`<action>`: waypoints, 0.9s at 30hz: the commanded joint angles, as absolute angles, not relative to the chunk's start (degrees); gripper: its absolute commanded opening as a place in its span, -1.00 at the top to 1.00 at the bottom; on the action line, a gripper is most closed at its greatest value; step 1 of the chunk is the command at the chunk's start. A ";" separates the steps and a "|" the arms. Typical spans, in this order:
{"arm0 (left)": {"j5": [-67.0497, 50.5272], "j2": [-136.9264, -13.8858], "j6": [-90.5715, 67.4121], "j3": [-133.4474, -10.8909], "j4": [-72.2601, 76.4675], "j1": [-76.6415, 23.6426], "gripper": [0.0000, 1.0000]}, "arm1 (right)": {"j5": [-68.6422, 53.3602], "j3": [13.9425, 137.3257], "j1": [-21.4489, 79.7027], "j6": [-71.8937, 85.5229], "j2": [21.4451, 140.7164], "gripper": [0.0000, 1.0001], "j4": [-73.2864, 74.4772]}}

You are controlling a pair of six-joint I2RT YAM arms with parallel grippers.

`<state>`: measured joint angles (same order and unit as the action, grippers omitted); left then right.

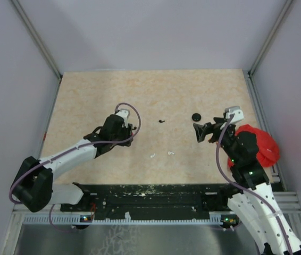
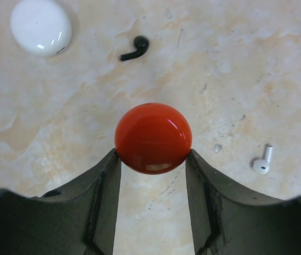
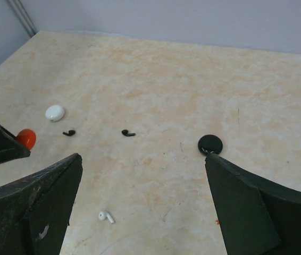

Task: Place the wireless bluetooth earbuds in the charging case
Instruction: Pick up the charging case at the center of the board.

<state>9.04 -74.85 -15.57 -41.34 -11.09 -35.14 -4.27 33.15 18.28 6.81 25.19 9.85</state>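
Note:
My left gripper (image 2: pixel 153 155) is shut on a round red-orange charging case (image 2: pixel 153 137), pinched at its sides just above the table. A black earbud (image 2: pixel 134 48) lies just beyond it, a white case (image 2: pixel 40 26) farther left, and a white earbud (image 2: pixel 262 162) to the right. My right gripper (image 3: pixel 142 159) is open wide and empty above the table. Below it I see a black case (image 3: pixel 210 144), two black earbuds (image 3: pixel 127 133) (image 3: pixel 69 133) and a white earbud (image 3: pixel 106 216). In the top view the left gripper (image 1: pixel 123 127) is mid-left and the right gripper (image 1: pixel 202 132) mid-right.
A big red cloth-like lump (image 1: pixel 261 144) lies at the table's right edge beside the right arm. Two white earbuds (image 1: pixel 152 155) (image 1: pixel 170 153) lie near the front middle. The black case (image 1: pixel 195 116) sits just ahead of the right gripper. Grey walls surround the table.

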 commanded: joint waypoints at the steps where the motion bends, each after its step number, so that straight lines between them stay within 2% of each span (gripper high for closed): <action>1: 9.13 -73.09 -10.80 -39.72 0.59 -37.83 0.04 | -9.23 38.47 19.24 11.12 31.39 -0.97 10.75; 10: 4.06 -71.18 0.14 -36.74 16.05 -43.34 0.04 | -20.45 35.71 19.25 19.57 40.80 -0.97 1.97; 18: -1.62 -70.45 9.07 -35.97 24.85 -47.16 0.05 | -30.55 37.45 19.25 22.49 52.05 -0.81 -4.11; 23: -3.25 -71.85 12.78 -37.10 25.32 -49.22 0.05 | -36.45 40.09 19.24 23.58 57.78 -0.71 -5.29; 27: -3.78 -73.00 14.81 -37.93 25.83 -50.61 0.05 | -42.13 39.66 19.27 27.64 61.08 -0.64 -11.76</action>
